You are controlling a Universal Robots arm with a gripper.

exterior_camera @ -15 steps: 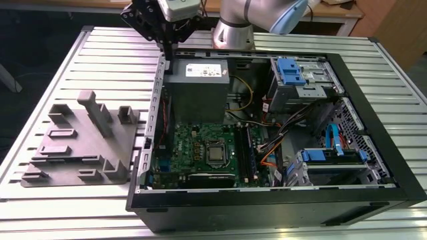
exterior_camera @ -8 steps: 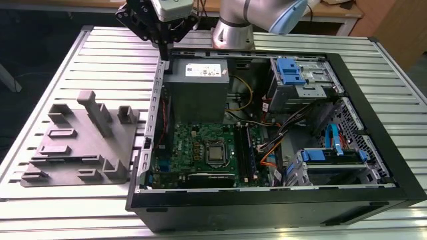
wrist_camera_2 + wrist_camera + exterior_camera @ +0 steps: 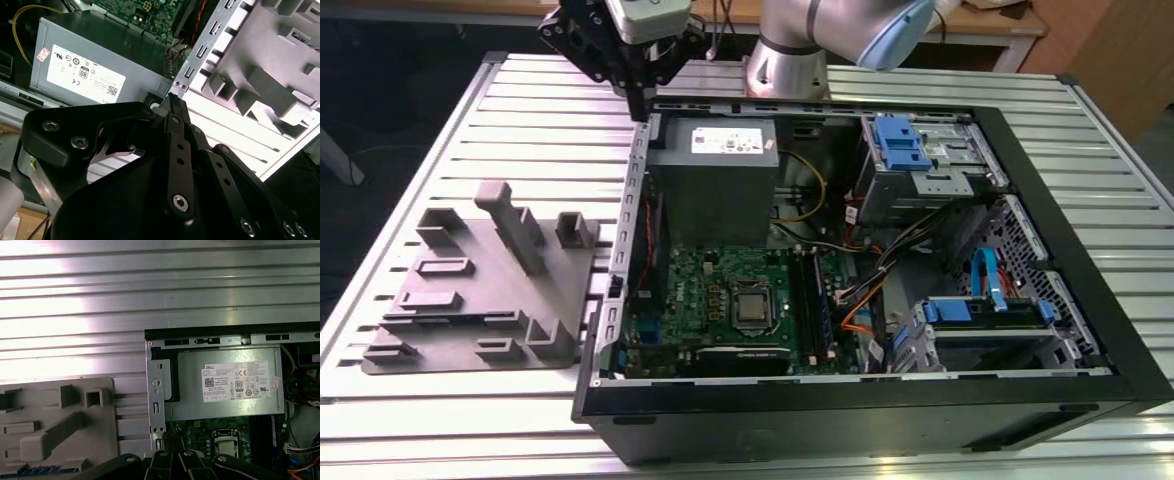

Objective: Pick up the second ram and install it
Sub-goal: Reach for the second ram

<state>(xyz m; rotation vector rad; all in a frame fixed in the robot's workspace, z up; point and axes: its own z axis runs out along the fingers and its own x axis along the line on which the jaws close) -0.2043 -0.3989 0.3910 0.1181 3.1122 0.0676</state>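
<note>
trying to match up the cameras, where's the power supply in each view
Exterior view: power supply at the case's far end, toward the exterior view's left, behind the motherboard.
Second wrist view: power supply, white label facing the camera.
First wrist view: power supply, between case rim and motherboard.
Shared landmark: grey holder tray outside the case.

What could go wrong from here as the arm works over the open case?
1. The gripper hangs about over the case wall beside the power supply; lowering here could strike it.
2. Loose cables lie beside the motherboard and might snag.
</note>
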